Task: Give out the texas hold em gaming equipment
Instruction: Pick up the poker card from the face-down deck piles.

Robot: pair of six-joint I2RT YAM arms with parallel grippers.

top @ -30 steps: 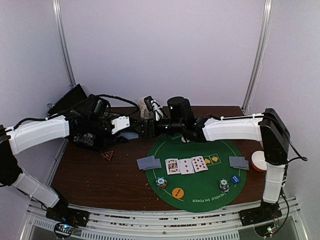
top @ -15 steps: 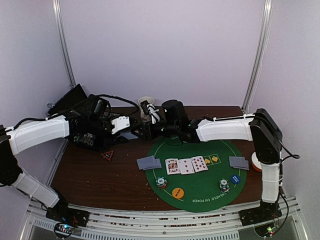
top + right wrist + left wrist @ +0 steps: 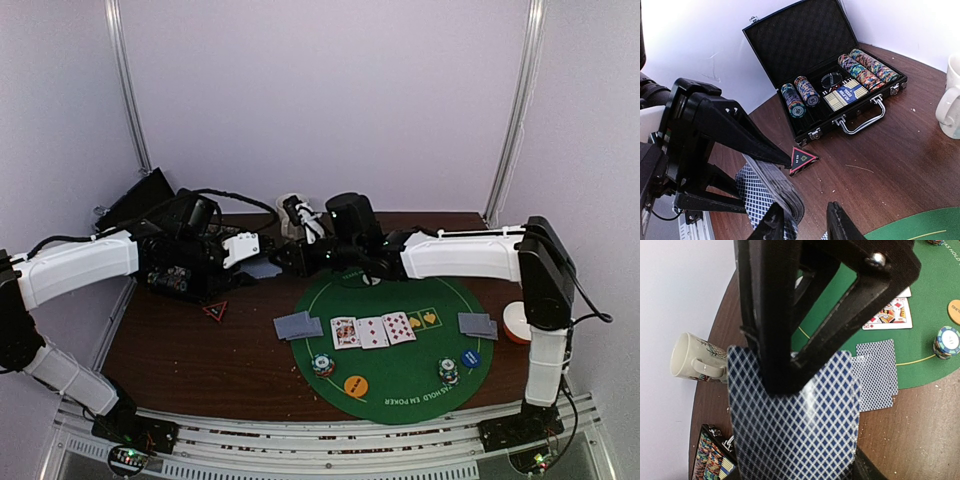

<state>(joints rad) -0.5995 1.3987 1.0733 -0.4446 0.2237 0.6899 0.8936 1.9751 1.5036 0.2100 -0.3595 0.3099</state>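
Note:
My left gripper [image 3: 785, 375] is shut on a deck of blue-backed playing cards [image 3: 795, 425], held above the brown table left of the green poker mat [image 3: 395, 385]. My right gripper [image 3: 805, 207] sits at the deck's [image 3: 775, 190] near end. Its jaws are narrow but still apart, one finger against the cards' edge and bare wood showing in the gap. On the mat lie three face-up cards [image 3: 372, 331], two face-down pairs [image 3: 297, 326] [image 3: 478, 325], two chip stacks [image 3: 322, 365] [image 3: 448, 372], an orange disc [image 3: 356, 385] and a blue disc [image 3: 471, 358].
An open black case [image 3: 830, 90] with chip rows stands at the table's back left. A red-edged triangular marker [image 3: 801, 160] lies in front of it. A beige mug [image 3: 950, 100] stands at the back centre. A round white-and-orange object [image 3: 517, 322] sits at the right edge.
The right gripper's jaws have narrowed beside the deck, and its arm has shifted slightly at the back of the mat. The left arm and the deck have stayed put.

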